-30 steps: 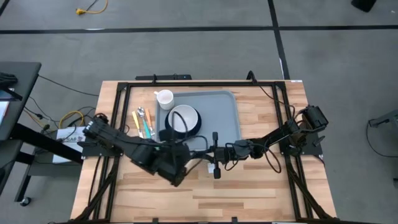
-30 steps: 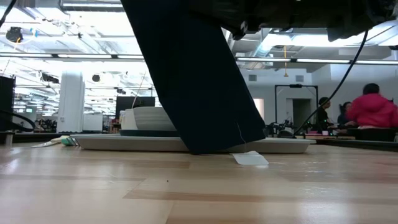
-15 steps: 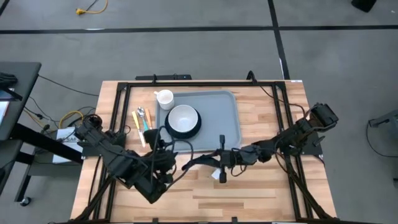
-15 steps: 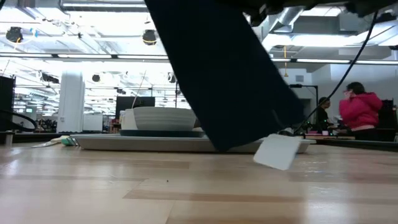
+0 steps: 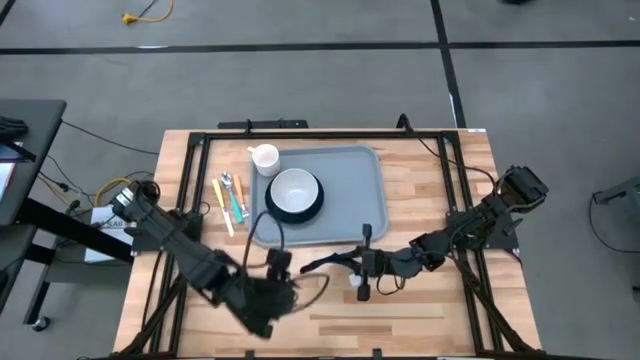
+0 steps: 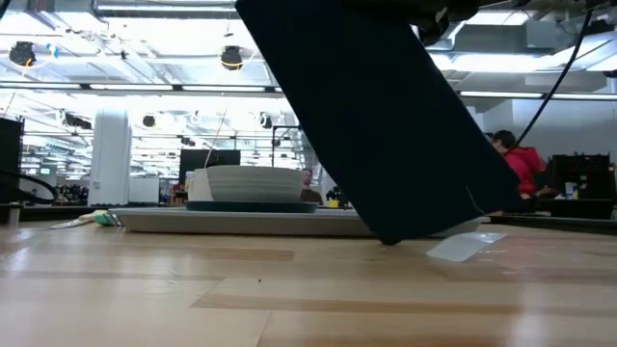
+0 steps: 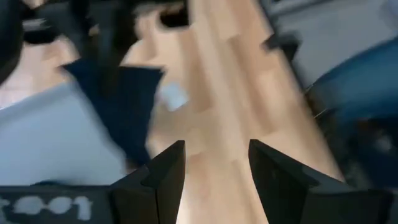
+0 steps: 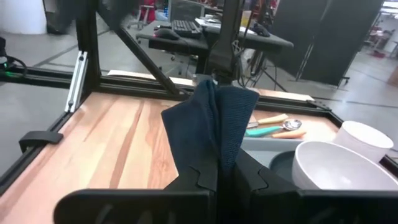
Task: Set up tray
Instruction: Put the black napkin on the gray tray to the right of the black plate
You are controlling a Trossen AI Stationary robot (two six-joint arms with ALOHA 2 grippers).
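Tray (image 5: 340, 190) lies flat on the wooden table (image 5: 420, 310), on the far side of both grippers. On it sits a white bowl (image 5: 294, 190) on a dark plate (image 5: 310, 209), toward the tray's left part. On the tray's far-left corner stands a white cup (image 5: 265, 157), and beside the tray's left edge lie a few pieces of cutlery (image 5: 231, 198).

Right gripper (image 5: 362, 262) is near the tray's near edge, its 2 fingers pinched tight on a dark blue napkin (image 8: 211, 134). In the right wrist view the cloth stands bunched straight out from the closed fingertips, with the bowl and cutlery beyond it. In the low view the napkin hangs as a wide dark sheet down to the tabletop, a small white tag (image 6: 461, 247) at its lower corner.

Left gripper (image 5: 268, 300) hovers over bare wood to the left of the right gripper and nearer the table's front edge. Its fingers (image 7: 158, 174) are spread apart with nothing between them; the napkin shows ahead of them, untouched.
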